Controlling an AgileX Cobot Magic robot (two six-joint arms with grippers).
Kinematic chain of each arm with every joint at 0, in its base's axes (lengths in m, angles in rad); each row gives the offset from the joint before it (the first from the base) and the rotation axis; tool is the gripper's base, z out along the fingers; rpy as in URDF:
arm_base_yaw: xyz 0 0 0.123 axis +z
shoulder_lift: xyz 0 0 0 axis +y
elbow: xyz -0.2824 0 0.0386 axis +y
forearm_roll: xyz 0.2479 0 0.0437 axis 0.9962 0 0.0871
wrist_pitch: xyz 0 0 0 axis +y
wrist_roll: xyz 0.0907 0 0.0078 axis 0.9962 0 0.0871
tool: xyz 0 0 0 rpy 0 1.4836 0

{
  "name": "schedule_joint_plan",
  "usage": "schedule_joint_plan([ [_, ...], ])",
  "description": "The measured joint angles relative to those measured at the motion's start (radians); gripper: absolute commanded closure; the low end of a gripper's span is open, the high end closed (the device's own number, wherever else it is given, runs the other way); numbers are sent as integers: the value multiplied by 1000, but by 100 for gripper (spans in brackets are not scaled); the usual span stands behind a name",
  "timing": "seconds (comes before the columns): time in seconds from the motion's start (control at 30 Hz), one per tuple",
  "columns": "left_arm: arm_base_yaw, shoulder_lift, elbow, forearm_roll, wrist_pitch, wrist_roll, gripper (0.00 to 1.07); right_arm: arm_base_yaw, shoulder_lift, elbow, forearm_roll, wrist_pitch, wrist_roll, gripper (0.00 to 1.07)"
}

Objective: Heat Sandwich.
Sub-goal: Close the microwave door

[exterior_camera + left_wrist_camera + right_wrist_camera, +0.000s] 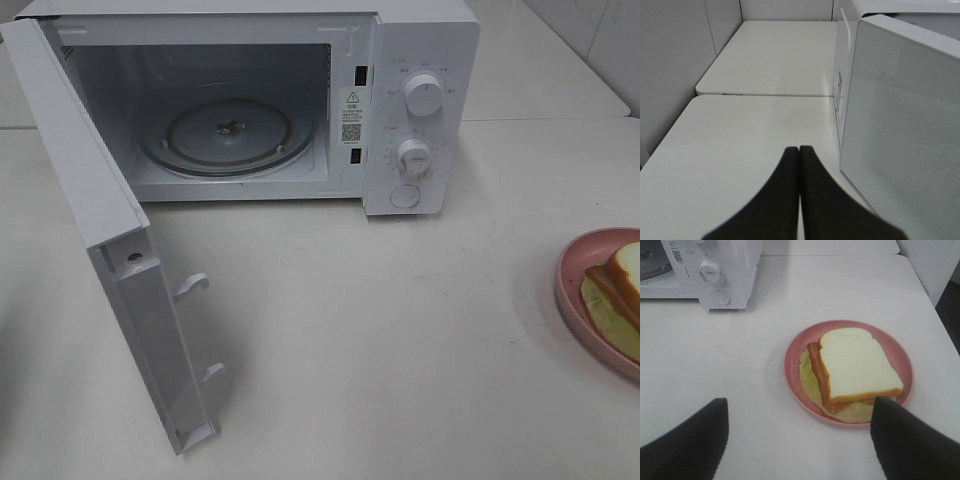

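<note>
— Well, where do we see the sandwich [852, 371]?

— On the pink plate [795, 357], on the white table [380, 330], well to the right of the microwave [420, 60]. Our right gripper [800, 440] hangs just before the plate, fingers spread wide, holding nothing.

— And the left gripper [799, 155]?

— Its two fingers are pressed together with nothing between them, beside the microwave door [90, 190], which stands swung open. We see the glass turntable [228, 135] bare inside.

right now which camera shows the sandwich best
The right wrist view: almost the whole sandwich sits unobstructed on the pink plate. The exterior high view cuts it at the frame edge; the left wrist view misses it.
</note>
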Motion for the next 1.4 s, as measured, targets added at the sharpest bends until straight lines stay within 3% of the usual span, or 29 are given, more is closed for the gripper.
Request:
schedule_joint_plan([
  [0.27,0,150,1,60,-140,-22,107,0,0,0,0,0,0,32],
  [0.7,0,369,-17,340,-340,-188,107,0,0,0,0,0,0,32],
  [1.0,0,494,-30,480,-487,-253,107,0,0,0,0,0,0,32],
  [1.2,-37,545,-55,496,-517,-276,107,0,0,0,0,0,0,32],
  [1.4,-146,611,-96,476,-523,-271,107,0,0,0,0,0,0,32],
])
